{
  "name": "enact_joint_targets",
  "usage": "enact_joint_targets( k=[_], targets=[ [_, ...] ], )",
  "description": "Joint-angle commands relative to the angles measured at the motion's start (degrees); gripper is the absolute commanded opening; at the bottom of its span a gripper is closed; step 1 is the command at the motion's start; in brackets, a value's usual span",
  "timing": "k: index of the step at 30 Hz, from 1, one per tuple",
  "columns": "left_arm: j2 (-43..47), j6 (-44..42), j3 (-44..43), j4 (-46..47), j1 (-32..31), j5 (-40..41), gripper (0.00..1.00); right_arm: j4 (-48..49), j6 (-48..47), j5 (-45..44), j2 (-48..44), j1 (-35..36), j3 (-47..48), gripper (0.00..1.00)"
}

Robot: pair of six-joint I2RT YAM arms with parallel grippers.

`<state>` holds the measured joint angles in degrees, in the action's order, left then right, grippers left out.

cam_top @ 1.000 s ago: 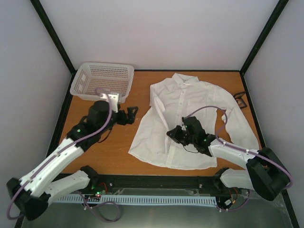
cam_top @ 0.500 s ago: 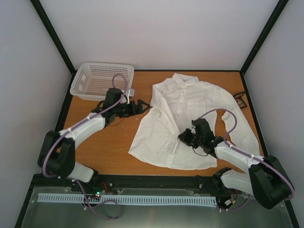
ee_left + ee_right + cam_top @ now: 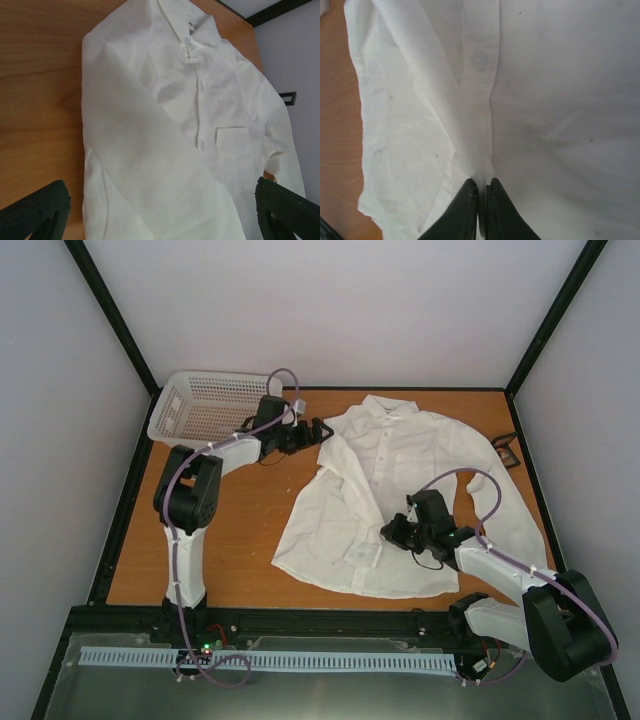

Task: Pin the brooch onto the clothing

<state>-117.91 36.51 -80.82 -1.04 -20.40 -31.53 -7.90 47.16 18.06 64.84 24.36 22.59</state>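
White shirt (image 3: 400,490) lies spread as we swing the open-fingered left gripper (image 3: 318,430) across to its shoulder, while the right gripper (image 3: 390,533) stays clenched at the placket; we see no brooch, so pinning seems still ahead.

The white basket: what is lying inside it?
Only the perforated floor shows inside the basket; nothing lies on it. The left arm covers the near right corner, so that part is hidden.

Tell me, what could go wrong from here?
The right gripper is pinched shut on a fold of the shirt, so any pull may bunch or drag it. The left gripper hangs open at the shirt's shoulder and might snag the sleeve. No brooch shows in any view, so it may be misplaced.
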Motion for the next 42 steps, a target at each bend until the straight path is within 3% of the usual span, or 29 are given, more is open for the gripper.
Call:
enact_joint_targets(
  k=[1,8,14,19,25,38,42],
  targets=[
    [-5.0,1.4,-5.8,4.8,0.7,-3.4,1.00,1.9,-1.7,2.8,-1.6,-0.5,0.2,0.10],
    [-15.3,2.6,-17.1,5.9,0.7,-12.4,1.00,5.2,-4.4,9.9,1.6,-0.4,2.2,0.12],
    [-20.4,2.1,-26.4,-1.5,0.9,-10.8,1.00,3.8,-6.3,11.3,2.6,-0.2,4.5,0.11],
    [-13.5,-1.0,-18.8,-0.7,1.0,1.0,1.00,3.3,-5.9,10.6,1.3,-0.2,4.3,0.10],
    [-13.9,0.7,-17.0,-1.9,1.9,1.6,1.00,3.3,-5.3,11.2,0.7,-0.2,3.9,0.10],
    [-25.1,4.7,-30.5,-6.9,1.0,-8.6,1.00,1.5,-4.6,11.9,-2.0,-0.1,5.1,0.10],
    [-24.6,6.0,-32.8,-2.6,1.0,-15.1,0.98,2.1,-4.4,13.3,-2.5,0.1,5.0,0.10]
  ],
)
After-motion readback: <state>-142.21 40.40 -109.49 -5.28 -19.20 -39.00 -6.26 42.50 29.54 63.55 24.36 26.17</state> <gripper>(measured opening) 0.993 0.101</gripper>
